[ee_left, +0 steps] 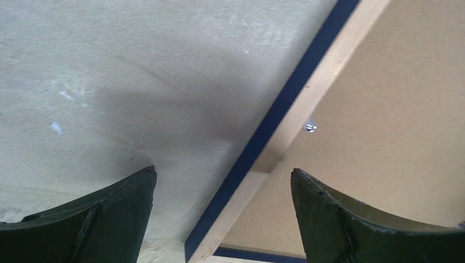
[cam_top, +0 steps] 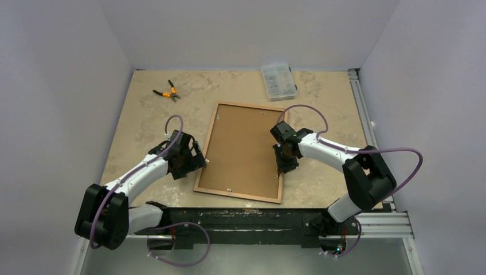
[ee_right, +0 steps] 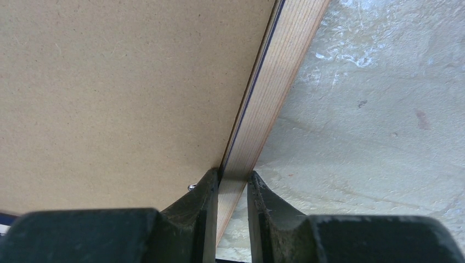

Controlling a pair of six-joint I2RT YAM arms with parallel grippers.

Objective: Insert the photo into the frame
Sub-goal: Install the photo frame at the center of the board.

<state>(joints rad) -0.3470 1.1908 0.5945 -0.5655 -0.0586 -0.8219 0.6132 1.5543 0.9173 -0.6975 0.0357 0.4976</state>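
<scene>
Overhead, the frame (cam_top: 252,106) is lying wood side up at the centre of the table (cam_top: 321,114), its brown backing board (cam_top: 243,152) facing the camera. The right gripper (ee_right: 233,178) is pinching the frame's 3 o'clock rail, its fingers drawn nearly together. One finger is pressing the inner edge beside the board and the other the outer edge over the tabletop. The left gripper (ee_left: 222,172) is spreading wide at about 8 o'clock, its fingers straddling the left rail and gripping nothing. Whether the tips are touching the table cannot be told. A dark blue strip is showing along that rail's outer edge, and a small metal tab (ee_left: 310,127) is sitting on the board just inside it. Bare marbled tabletop is showing beside the frame at 9 and 3 o'clock. The near rail is lying close to the black base bar (cam_top: 240,216) at 6 o'clock. Orange-handled pliers (cam_top: 166,91) are resting at 11 o'clock, well apart from the frame, and a clear compartment box (cam_top: 279,81) is sitting near its far corner at 1 o'clock.
</scene>
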